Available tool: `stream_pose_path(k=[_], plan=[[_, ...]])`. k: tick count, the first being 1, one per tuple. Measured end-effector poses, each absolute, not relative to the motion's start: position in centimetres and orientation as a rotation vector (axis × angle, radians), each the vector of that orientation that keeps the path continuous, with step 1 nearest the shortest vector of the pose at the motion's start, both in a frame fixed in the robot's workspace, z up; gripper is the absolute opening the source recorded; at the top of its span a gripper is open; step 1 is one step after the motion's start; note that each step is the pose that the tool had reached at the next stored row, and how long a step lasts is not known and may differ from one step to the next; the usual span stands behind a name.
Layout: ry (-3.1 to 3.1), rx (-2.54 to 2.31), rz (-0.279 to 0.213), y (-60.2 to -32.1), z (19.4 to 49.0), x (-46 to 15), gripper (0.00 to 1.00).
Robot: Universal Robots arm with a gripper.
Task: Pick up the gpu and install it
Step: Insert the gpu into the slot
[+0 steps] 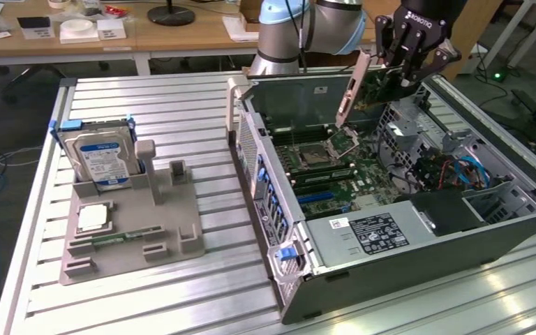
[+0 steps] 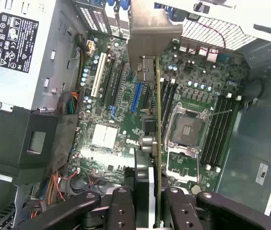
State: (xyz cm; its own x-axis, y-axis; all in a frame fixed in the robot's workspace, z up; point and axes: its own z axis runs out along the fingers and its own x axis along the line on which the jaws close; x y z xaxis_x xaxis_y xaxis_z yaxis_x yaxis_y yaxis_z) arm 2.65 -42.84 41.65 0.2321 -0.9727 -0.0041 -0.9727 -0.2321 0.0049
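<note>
**GPU held over open case**

The gripper (image 1: 410, 70) is clamped on the gpu (image 1: 373, 87), with its fingers (image 2: 121, 211) pressing both faces. The card is thin and dark, very slim edge-on, with a silver bracket (image 2: 152, 38) at one end. It hangs tilted above the motherboard (image 1: 329, 171) inside the open case (image 1: 417, 258), not seated in a slot.

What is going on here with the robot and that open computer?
The robot arm's gripper is shut on the gpu, holding it tilted above the open computer case. In the wrist view the card hangs edge-on over the motherboard, not yet seated in a slot. A hard drive stands in a gray holder beside the case.
</note>
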Motion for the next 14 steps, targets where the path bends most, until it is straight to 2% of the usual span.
stream_pose_path(k=[14], plan=[[-1.958, 2.455, -0.007, -42.84, 41.63, 2.51, 0.28]])
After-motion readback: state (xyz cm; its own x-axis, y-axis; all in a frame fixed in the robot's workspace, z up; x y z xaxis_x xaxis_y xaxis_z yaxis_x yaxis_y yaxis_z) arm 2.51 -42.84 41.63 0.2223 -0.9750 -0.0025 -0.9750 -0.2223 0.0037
